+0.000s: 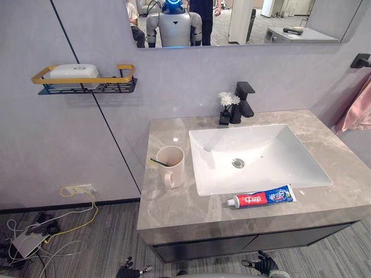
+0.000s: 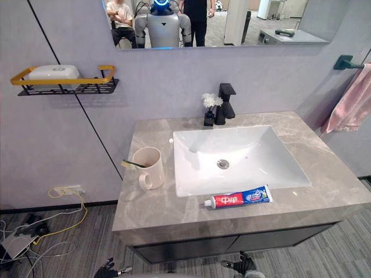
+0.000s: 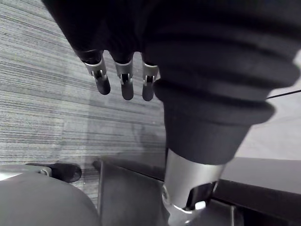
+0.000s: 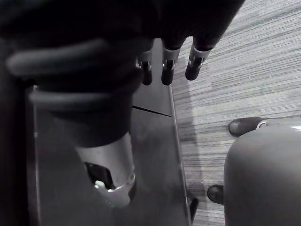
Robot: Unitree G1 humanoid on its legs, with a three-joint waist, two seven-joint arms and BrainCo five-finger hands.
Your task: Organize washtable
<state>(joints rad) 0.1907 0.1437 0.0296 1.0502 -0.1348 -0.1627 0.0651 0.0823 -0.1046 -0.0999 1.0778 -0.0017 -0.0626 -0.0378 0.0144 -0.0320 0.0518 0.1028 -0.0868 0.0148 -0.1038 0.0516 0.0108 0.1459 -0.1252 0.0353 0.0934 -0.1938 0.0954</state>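
The toothpaste tube (image 1: 262,198) lies flat on the grey stone countertop (image 1: 168,211), just in front of the sink's front rim, with its cap towards the robot's left. The white sink (image 1: 272,145) is set into that countertop. Just beside the sink's left rim stands a pale mug (image 1: 170,166), handle towards the front, with a toothbrush (image 1: 158,163) across its mouth. Behind the sink's back rim stands a black faucet (image 1: 243,101), and a small dark vase of white flowers (image 1: 226,107) is just beside it. On the wall well to the left of the sink and above it, a yellow-railed shelf (image 1: 87,86) holds a white soap box (image 1: 73,71). A pink towel (image 1: 356,110) hangs to the sink's right. Both hands hang low in front of the sink, below the counter edge. The left hand (image 3: 123,77) and right hand (image 4: 167,66) each have straight, relaxed fingers over the striped floor and hold nothing.
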